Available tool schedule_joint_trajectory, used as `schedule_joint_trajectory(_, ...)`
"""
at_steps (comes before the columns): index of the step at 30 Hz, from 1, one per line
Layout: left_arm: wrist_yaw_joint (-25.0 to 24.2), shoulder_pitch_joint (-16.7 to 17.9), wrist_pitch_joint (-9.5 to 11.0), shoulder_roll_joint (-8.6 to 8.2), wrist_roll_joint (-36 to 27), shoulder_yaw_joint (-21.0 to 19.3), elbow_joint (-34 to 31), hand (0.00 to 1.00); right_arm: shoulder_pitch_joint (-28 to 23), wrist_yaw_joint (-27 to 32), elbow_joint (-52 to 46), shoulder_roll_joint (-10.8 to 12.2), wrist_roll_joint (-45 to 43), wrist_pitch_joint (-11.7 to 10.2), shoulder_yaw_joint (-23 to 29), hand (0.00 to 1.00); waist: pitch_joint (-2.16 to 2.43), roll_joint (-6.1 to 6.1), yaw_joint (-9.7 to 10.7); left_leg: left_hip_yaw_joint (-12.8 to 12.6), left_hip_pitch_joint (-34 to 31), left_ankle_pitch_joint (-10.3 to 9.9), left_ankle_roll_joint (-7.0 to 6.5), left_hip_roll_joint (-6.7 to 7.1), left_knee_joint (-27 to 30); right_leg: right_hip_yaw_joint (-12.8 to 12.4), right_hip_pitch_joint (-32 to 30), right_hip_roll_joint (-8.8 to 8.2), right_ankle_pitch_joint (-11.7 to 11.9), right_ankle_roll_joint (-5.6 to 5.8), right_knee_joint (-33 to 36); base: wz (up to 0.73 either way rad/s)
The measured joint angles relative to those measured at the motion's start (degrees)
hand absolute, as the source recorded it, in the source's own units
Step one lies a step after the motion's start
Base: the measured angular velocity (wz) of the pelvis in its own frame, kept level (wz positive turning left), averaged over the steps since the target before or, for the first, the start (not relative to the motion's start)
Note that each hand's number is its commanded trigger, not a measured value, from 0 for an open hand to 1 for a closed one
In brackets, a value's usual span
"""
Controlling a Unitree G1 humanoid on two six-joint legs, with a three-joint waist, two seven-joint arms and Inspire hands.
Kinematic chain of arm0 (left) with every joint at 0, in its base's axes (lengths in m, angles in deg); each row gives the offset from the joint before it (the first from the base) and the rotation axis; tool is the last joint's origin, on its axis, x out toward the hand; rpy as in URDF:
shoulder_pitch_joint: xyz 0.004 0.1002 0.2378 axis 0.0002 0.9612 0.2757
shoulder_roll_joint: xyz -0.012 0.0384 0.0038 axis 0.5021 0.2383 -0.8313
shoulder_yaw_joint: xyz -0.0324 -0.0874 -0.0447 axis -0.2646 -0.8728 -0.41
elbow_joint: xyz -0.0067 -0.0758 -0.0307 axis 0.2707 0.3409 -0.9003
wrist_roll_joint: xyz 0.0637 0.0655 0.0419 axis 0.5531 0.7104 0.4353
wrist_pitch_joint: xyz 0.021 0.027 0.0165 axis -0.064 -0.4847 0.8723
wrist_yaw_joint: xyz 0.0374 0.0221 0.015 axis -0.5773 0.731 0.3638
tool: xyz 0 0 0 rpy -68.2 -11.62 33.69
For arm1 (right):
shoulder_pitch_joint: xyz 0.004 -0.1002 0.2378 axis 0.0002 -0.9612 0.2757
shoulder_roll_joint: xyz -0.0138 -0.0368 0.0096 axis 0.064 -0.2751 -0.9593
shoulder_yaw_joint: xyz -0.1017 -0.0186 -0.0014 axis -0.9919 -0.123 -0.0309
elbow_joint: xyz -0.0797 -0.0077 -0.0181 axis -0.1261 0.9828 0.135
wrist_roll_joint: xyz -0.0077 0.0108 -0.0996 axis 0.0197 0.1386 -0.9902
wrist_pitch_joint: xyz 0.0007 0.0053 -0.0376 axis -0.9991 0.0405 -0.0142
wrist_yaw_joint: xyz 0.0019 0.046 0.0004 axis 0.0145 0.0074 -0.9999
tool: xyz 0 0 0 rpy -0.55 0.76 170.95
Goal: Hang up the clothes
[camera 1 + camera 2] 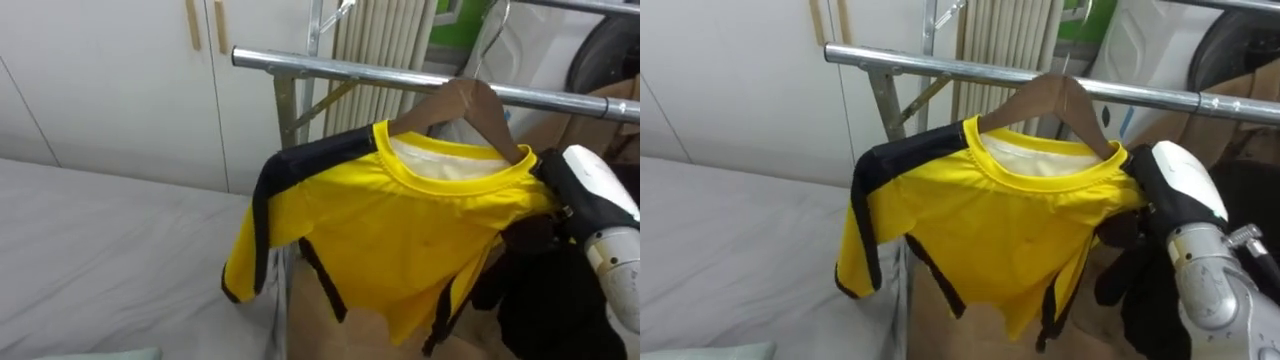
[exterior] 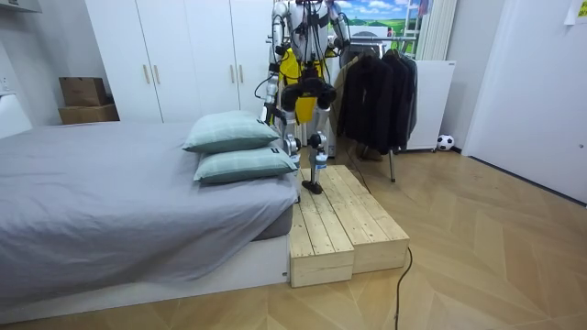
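The yellow shirt (image 1: 420, 230) with black trim hangs on a wooden hanger (image 1: 470, 105) just in front of the metal rail (image 1: 400, 75) of the clothes rack. Its collar is up and its hem down. Its broad face is turned to the robot. The shoulder line, its long axis, runs nearly along the rail, a little lower toward the robot's left, where one black-edged sleeve droops over the edge of the bed (image 1: 100, 250). The hanger's wire hook rises across the rail and above it. I cannot tell whether it rests on the rail.

The right hand (image 1: 595, 185) is at the shirt's right shoulder, touching the cloth at the hanger's end. Its fingers are closed on the shirt's shoulder edge, gripping the cloth. The left hand (image 2: 271, 108) hangs by the robot's side in the room view, too small to read.

To the robot's left the rail is bare as far as its upright post, with white wardrobe doors (image 1: 120, 80) behind. To the right, dark clothes (image 1: 540, 300) crowd just beside the shirt and below the hand.

In the room view the robot stands on a wooden platform (image 2: 344, 220) between the bed and the rack, facing the rack.
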State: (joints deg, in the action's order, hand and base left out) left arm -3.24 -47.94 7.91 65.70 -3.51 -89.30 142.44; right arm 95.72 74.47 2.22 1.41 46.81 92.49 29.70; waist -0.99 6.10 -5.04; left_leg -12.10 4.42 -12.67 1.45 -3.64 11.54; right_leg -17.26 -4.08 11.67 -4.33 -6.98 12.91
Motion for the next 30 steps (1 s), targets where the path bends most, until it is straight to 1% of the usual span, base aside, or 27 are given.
schedule_joint_trajectory(3,0.00,-0.06,-0.01,0.00,0.01,0.04,0.00,0.00,1.91,-0.33,2.05,0.00,1.02,0.03,-0.47,1.00,0.16,-0.30,-0.34,-0.14,0.03,0.03,0.05,-0.03,0.01,0.29,0.02,-0.05,0.13,-0.22,-0.06,0.02)
schedule_joint_trajectory(5,0.00,-0.01,-0.04,0.00,0.96,0.01,-0.04,0.00,2.54,-0.33,2.51,0.00,1.94,-0.12,-0.89,1.00,0.18,-0.31,-0.36,-0.15,0.16,0.08,0.13,-0.08,0.03,1.14,0.04,-0.20,0.21,-0.38,0.03,0.00)
schedule_joint_trajectory(9,-0.07,0.10,-0.17,0.00,1.03,0.00,-0.73,0.00,3.30,-0.32,4.14,0.00,2.45,-0.54,-1.35,1.00,0.18,-0.32,-0.65,-0.14,0.21,0.14,0.24,-0.09,0.08,1.21,0.11,-0.20,0.16,-0.43,0.06,0.00)
schedule_joint_trajectory(11,-0.35,0.84,-0.19,0.00,0.99,0.03,-2.16,0.00,3.47,-0.33,5.10,0.00,3.12,-0.58,-2.14,1.00,0.23,-0.26,-0.69,-0.08,0.20,0.17,0.28,-0.11,0.07,1.19,0.22,-0.21,-0.10,0.04,0.04,0.02)
schedule_joint_trajectory(14,-0.54,1.57,-0.19,0.00,0.99,0.02,-3.71,0.00,4.18,-0.66,8.61,0.00,5.61,-1.42,-2.26,1.00,0.37,-0.04,-0.89,0.23,0.20,0.24,0.36,-0.08,0.09,1.16,0.35,-0.21,-0.02,0.23,0.05,0.06)
schedule_joint_trajectory(18,-0.56,1.79,-0.20,0.10,0.99,0.04,-4.47,0.00,4.29,-0.97,10.64,-0.02,8.15,-1.72,-2.26,1.00,0.53,0.21,-1.34,0.61,0.30,0.25,0.36,-0.05,0.23,1.19,0.89,-0.22,0.09,0.39,-0.02,0.04)
schedule_joint_trajectory(20,-0.78,1.89,-0.21,0.23,0.98,0.07,-4.85,0.00,4.88,-0.97,11.98,-0.02,9.65,-1.87,-2.74,1.00,0.53,0.29,-1.57,0.62,0.36,0.23,0.36,-0.05,0.14,1.25,0.74,-0.22,0.21,0.44,-0.03,0.00)
schedule_joint_trajectory(21,-0.80,1.96,-0.21,0.23,0.98,0.07,-4.94,0.00,5.33,-0.99,12.82,-0.02,9.95,-2.07,-2.94,1.00,0.53,0.29,-1.53,0.60,0.38,0.22,0.34,-0.06,0.13,1.40,0.75,-0.25,0.26,0.41,-0.03,0.00)
schedule_joint_trajectory(23,-0.84,2.12,-0.19,0.28,0.98,0.07,-5.29,0.00,6.60,-1.00,15.61,-0.03,11.17,-3.18,-3.18,1.00,0.53,0.29,-1.56,0.60,0.40,0.05,0.06,-0.09,0.02,1.92,0.71,-0.36,0.36,0.30,0.00,0.00)
schedule_joint_trajectory(24,-0.84,2.14,-0.15,0.28,0.98,0.07,-5.31,0.00,6.66,-1.02,15.87,-0.02,11.52,-3.28,-3.21,1.00,0.52,0.29,-1.60,0.61,0.40,0.05,0.06,-0.11,-0.07,2.07,0.72,-0.39,0.37,0.28,-0.01,0.00)
schedule_joint_trajectory(25,-0.84,2.20,-0.09,0.29,0.99,0.04,-5.35,0.00,6.71,-1.08,16.96,-0.02,12.07,-4.02,-3.21,1.00,0.51,0.27,-1.64,0.64,0.47,0.05,0.06,-0.16,-0.07,2.33,0.77,-0.43,0.41,0.21,-0.06,0.05)
schedule_joint_trajectory(30,-0.85,2.21,0.02,0.38,0.96,-0.14,-5.68,0.00,6.80,-2.04,20.11,-0.03,13.47,-5.42,-3.15,1.00,0.48,0.21,-1.63,1.81,0.43,0.10,0.14,-0.04,0.17,2.62,1.10,-0.50,0.36,0.11,-0.22,0.06)
